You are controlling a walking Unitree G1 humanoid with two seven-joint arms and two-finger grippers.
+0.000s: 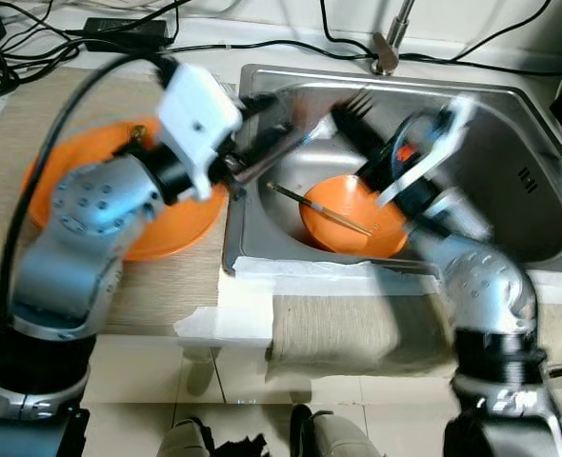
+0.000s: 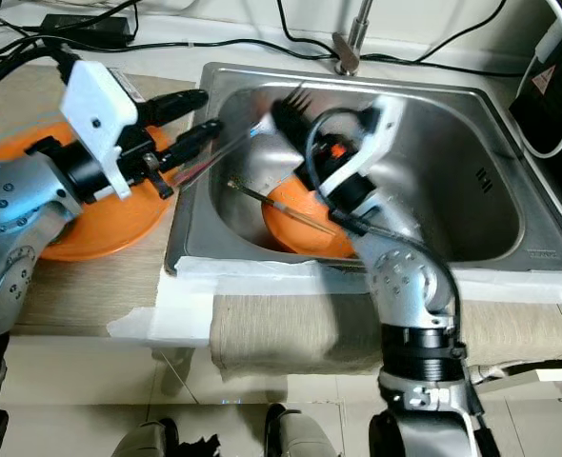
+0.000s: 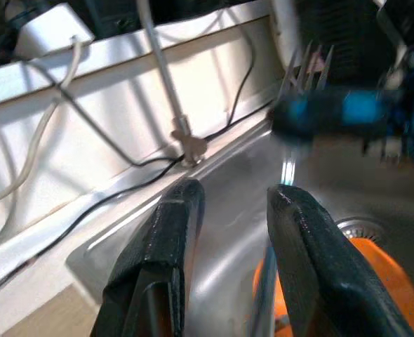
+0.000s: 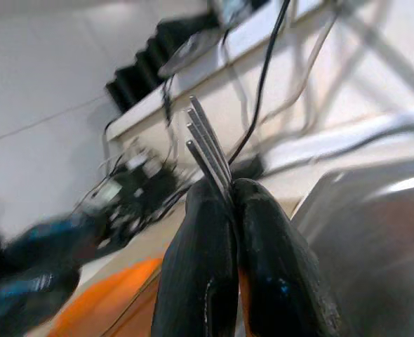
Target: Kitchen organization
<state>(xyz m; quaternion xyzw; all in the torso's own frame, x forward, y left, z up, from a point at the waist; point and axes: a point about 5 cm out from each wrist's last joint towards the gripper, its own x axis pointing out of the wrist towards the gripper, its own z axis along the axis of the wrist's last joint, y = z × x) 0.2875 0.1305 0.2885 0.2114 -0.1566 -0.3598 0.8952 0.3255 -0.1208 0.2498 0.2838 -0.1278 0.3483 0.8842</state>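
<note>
Leftmost, an orange plate (image 2: pixel 67 205) lies on the wooden counter (image 1: pixel 14 143), partly covered by the left arm. Over its right edge the left gripper (image 2: pixel 205 119) reaches toward the steel sink (image 2: pixel 510 205), its two black fingers (image 3: pixel 161 260) apart with nothing between them. Inside the basin sits an orange bowl (image 1: pixel 352 214) with a thin stick (image 1: pixel 319 211) resting across it. Above the bowl the right gripper (image 4: pixel 224 203) is raised, its fingers pressed together on a metal fork (image 4: pixel 207 151) whose tines stick out past the fingertips, pointing toward the back wall. Behind the sink stands the tap (image 2: pixel 351 38), with black cables (image 1: pixel 281 46) running along the wall. A beige cloth (image 2: pixel 310 333) hangs over the counter's front edge below the sink.
</note>
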